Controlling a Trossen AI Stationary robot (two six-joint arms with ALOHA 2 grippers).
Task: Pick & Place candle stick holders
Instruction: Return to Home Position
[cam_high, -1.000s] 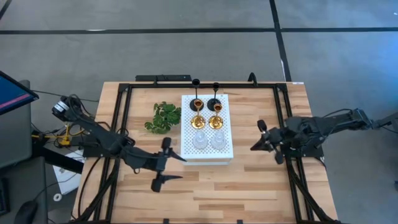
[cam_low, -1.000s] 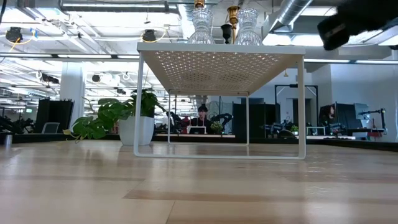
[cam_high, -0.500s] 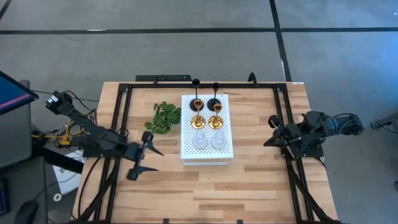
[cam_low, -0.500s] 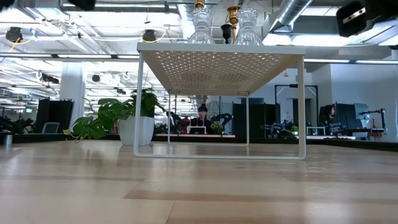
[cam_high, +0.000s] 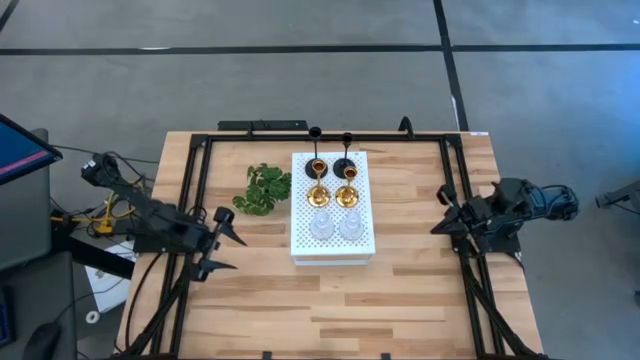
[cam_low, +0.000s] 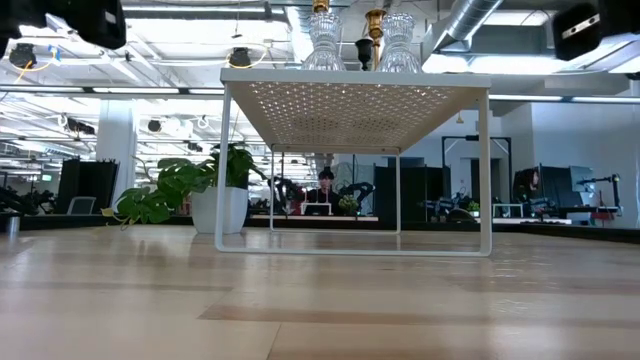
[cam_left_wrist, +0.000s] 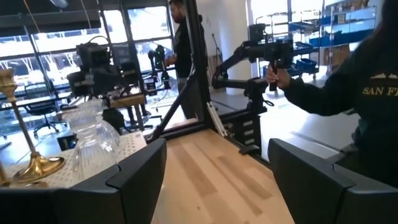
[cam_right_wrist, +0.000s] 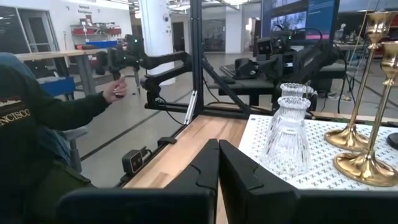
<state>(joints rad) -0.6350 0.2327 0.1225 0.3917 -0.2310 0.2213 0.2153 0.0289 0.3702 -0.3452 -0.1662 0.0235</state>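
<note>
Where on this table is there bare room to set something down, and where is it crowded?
Bare wood: the front strip between the white shelf and the table's near edge, and the stretch from the shelf to the right hand. Crowded: the shelf top, full of candle stick holders, and beside the green sprig.

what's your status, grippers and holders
Left gripper open, far left; right gripper shut, far right. All six holders on shelf, in pairs. Nothing in the way.

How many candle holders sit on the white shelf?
6, in pairs on the shelf: black holders at the far end, gold holders mid-shelf, glass holders nearest the front.
</note>
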